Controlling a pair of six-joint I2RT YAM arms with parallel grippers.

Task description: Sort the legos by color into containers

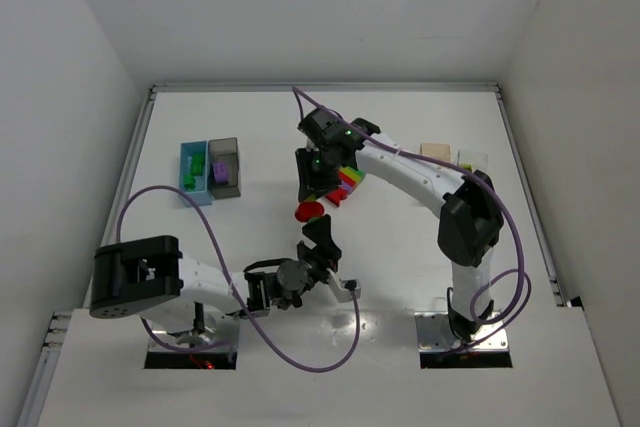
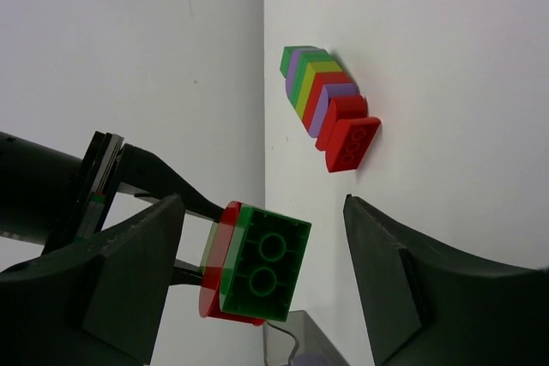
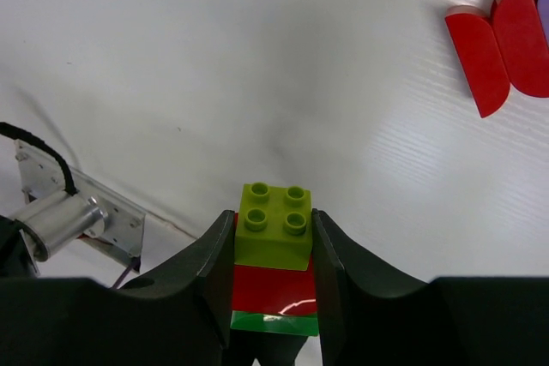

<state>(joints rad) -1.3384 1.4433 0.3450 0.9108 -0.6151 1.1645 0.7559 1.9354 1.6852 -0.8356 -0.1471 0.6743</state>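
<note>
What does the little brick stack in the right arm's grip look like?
The stack is three shiny plastic pieces pressed together: a lime brick with four studs, a red middle piece with a rounded edge, and a green brick whose underside shows two round hollows. The right end effector clamps it on both sides, holding it off the table. Nothing else touches it.

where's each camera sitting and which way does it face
top external: above and behind the bases, looking down on the table; both arms show whole.
left wrist: on the left arm, facing across the table at the brick stack and rainbow cluster; its own open jaws frame the view.
right wrist: on the right arm, facing down at the table; its own jaws clamp the brick stack.
shared: both wrist views show that brick stack; top external too.
</note>
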